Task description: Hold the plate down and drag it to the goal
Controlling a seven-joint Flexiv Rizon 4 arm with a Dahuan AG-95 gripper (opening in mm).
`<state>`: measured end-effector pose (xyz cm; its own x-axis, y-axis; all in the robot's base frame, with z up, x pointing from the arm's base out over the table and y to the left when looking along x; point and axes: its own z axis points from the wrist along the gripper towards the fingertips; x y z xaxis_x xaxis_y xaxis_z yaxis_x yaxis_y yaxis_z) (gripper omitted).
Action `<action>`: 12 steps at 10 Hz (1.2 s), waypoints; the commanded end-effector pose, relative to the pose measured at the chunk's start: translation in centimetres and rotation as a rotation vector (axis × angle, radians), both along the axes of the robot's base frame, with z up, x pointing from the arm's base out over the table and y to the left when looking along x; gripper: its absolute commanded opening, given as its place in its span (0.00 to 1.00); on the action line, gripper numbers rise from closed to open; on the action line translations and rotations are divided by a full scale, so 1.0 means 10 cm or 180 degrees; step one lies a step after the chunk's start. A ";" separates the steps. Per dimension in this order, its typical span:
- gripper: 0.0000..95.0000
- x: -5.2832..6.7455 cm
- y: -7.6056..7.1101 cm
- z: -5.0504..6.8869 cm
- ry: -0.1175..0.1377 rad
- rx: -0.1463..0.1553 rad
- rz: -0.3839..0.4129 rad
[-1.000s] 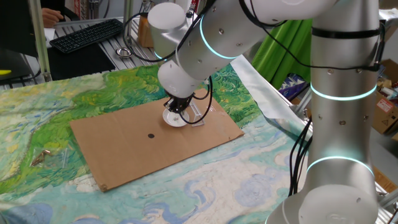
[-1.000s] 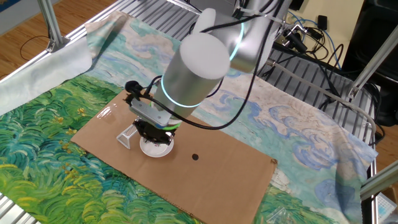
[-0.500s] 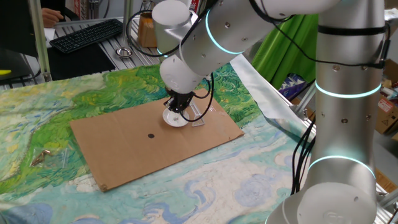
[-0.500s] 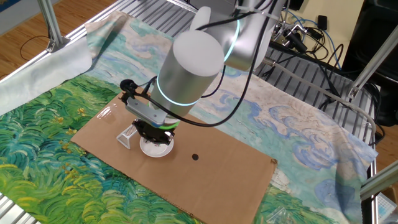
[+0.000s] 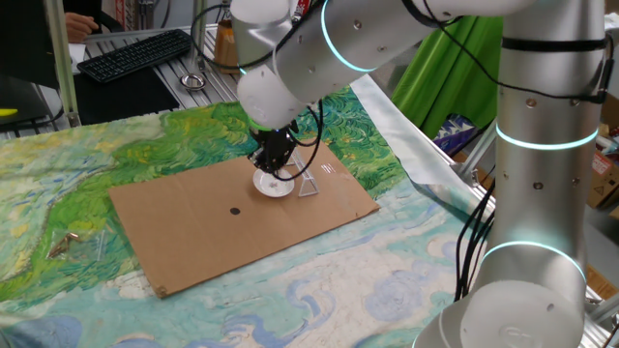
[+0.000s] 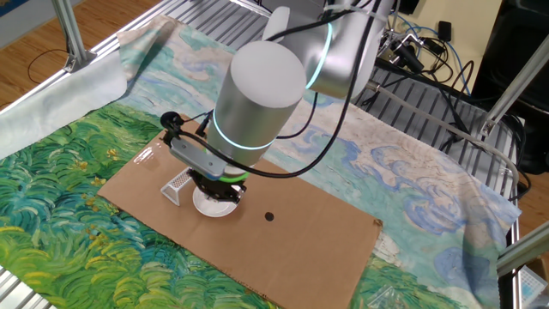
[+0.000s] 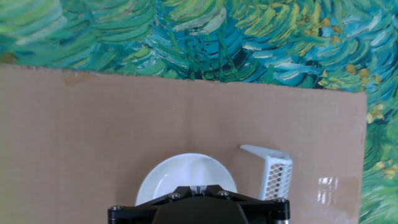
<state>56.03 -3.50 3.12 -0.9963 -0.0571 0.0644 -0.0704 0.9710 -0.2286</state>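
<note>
Arm swung slightly leftward since before, gripper point(image 5: 274, 172) fully closed, pointing steeply down onto plate point(image 5: 275, 186), goal point(image 5: 308, 187) beside.

A painted cloth point(image 5: 87, 193) (green swirls) covers the table, with a cardboard sheet point(image 5: 193, 237) on it.

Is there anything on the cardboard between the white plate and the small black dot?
No. In both fixed views only bare cardboard lies between the plate and the black dot.
</note>
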 end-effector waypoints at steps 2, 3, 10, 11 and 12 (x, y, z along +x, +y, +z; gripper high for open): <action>0.00 -0.02 0.20 0.10 0.0079 0.0232 -0.0197; 0.00 -0.03 0.25 0.12 0.0092 0.0247 -0.0218; 0.00 -0.07 0.51 0.14 0.0127 0.0331 -0.0361; 0.00 -0.07 0.53 0.14 0.0134 0.0346 -0.0372; 0.00 -0.07 0.56 0.14 0.0133 0.0346 -0.0380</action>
<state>55.40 2.27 4.47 -0.9927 0.0541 0.1078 0.0409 0.9919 -0.1206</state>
